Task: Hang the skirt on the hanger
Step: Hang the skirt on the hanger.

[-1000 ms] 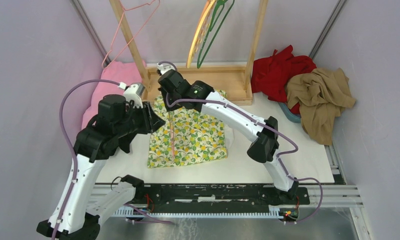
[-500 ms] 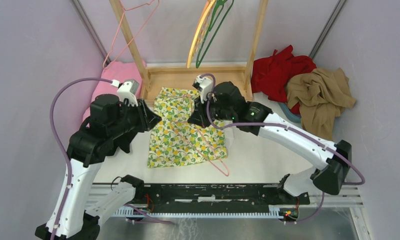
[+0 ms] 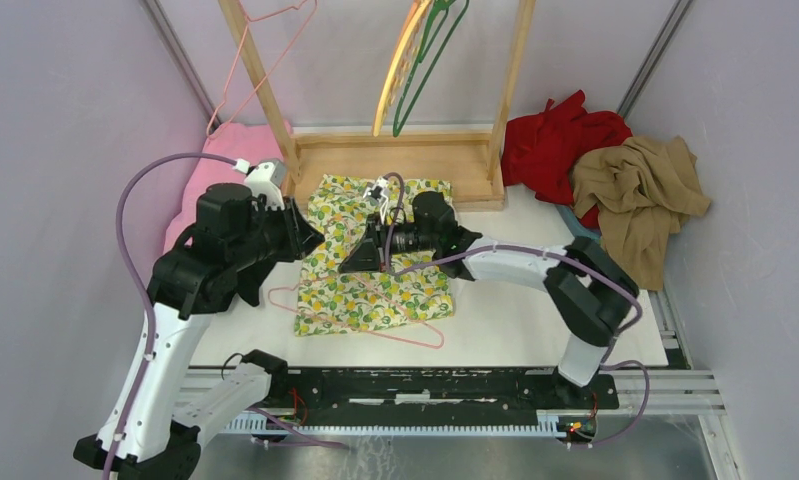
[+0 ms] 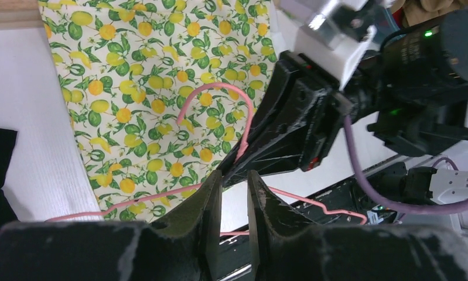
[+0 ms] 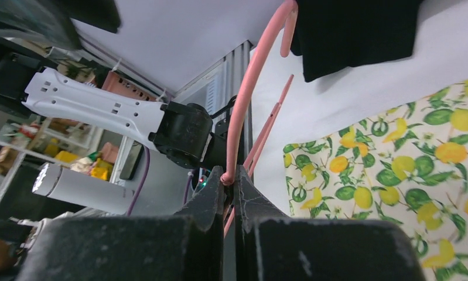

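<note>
STEP: hanger (image 5: 241, 105) is held over skirt (image 3: 415, 290), mid-frame, by clamped right gripper (image 5: 230, 175) | left gripper (image 4: 234, 178): narrow gap, nothing held | NEXT: skirt edge must be pinched; fed onto hanger

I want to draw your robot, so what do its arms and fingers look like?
Both the left arm and right arm have white links with chunky black joints. A purple cable loops along each. The fingers are black and rough-looking, and a small green light glows on the right arm.
</note>
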